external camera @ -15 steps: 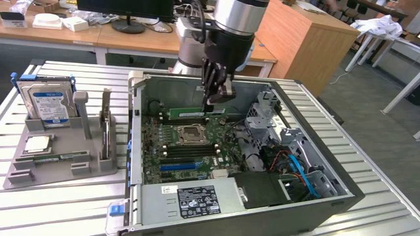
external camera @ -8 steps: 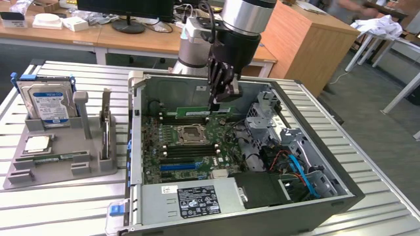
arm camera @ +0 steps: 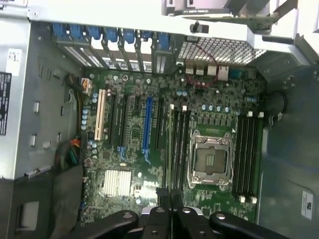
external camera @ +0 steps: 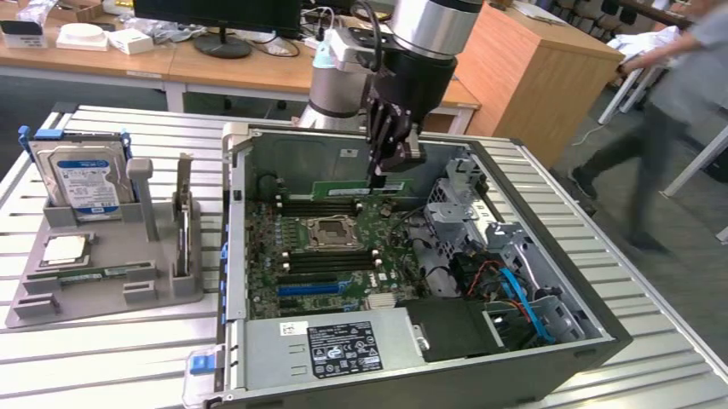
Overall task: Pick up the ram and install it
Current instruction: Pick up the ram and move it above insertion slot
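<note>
The ram (external camera: 355, 185) is a thin green stick hanging level under my gripper (external camera: 384, 170), which is shut on its upper edge. It hovers inside the open computer case (external camera: 592, 307), well above the motherboard (external camera: 298, 271), over the black memory slots (external camera: 330, 207) on the near side of the CPU socket (external camera: 336, 228). In the wrist view my gripper (arm camera: 170, 196) looks straight down on the motherboard (arm camera: 134, 149). There the fingertips line up with the memory slots (arm camera: 178, 144) beside the CPU socket (arm camera: 210, 160). More slots (arm camera: 247, 152) lie on the socket's other side.
A grey holder (external camera: 102, 294) at the exterior view's left carries a blue-labelled hard drive (external camera: 85, 183) and a square CPU chip (external camera: 65, 250). The power supply (external camera: 341, 345) fills the case's near corner. A person (external camera: 671, 102) walks past at the right, beside a wooden desk (external camera: 534, 68).
</note>
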Robot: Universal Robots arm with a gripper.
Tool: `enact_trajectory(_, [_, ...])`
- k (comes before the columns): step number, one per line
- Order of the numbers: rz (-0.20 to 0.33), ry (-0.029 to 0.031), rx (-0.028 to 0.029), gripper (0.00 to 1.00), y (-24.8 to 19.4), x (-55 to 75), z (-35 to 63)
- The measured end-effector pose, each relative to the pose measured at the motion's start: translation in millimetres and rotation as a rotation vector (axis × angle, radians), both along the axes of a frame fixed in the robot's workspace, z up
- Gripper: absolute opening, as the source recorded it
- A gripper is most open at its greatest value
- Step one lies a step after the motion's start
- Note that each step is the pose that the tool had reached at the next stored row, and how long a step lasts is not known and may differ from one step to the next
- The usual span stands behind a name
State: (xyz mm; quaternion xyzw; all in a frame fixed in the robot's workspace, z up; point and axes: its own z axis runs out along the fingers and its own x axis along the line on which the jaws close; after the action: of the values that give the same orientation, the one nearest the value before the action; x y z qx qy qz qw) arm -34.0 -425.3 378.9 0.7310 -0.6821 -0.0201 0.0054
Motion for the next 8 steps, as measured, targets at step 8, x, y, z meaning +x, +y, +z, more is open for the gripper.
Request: enact_trajectory(8, [0.0,0.0,0.0,0.12,1.3,17.5,-0.1])
